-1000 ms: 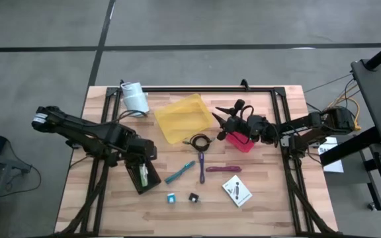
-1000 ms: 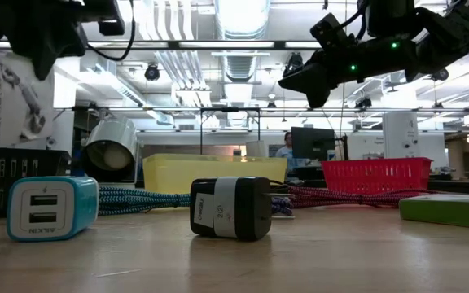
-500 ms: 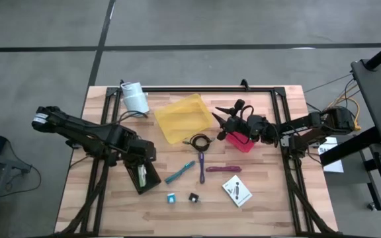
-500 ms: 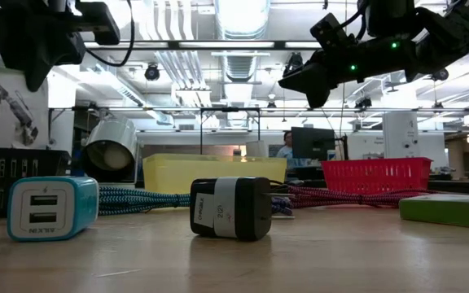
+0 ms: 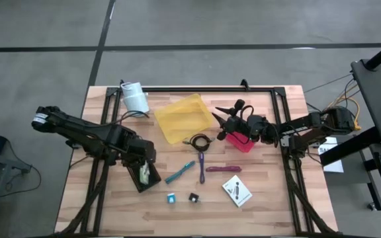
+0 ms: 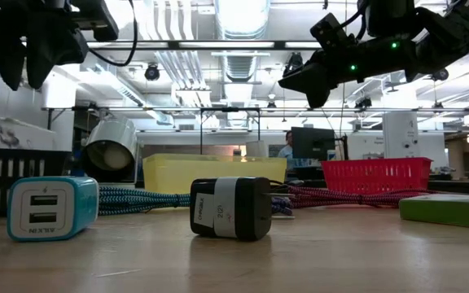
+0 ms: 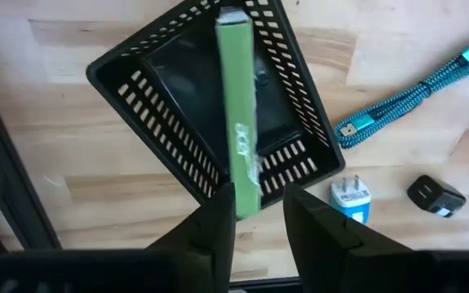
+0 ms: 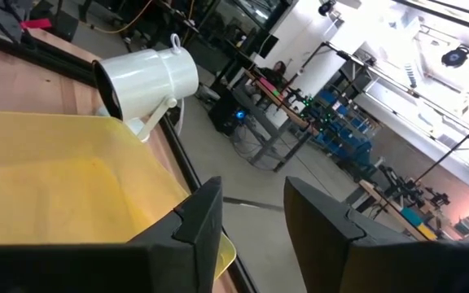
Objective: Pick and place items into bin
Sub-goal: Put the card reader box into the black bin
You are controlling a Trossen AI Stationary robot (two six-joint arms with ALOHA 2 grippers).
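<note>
Left claw (image 7: 259,203), fingers spread, hovers above the black slotted bin (image 7: 218,114) where a green-edged box (image 7: 238,122) stands on edge, evidently just deposited, while the right claw (image 5: 225,124), also spread, waits over the red basket (image 5: 241,141).

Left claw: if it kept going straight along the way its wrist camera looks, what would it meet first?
Probably the green-edged box standing in the black basket, right ahead of the left claw. Its fingers frame the box's near end; contact cannot be confirmed.
</note>
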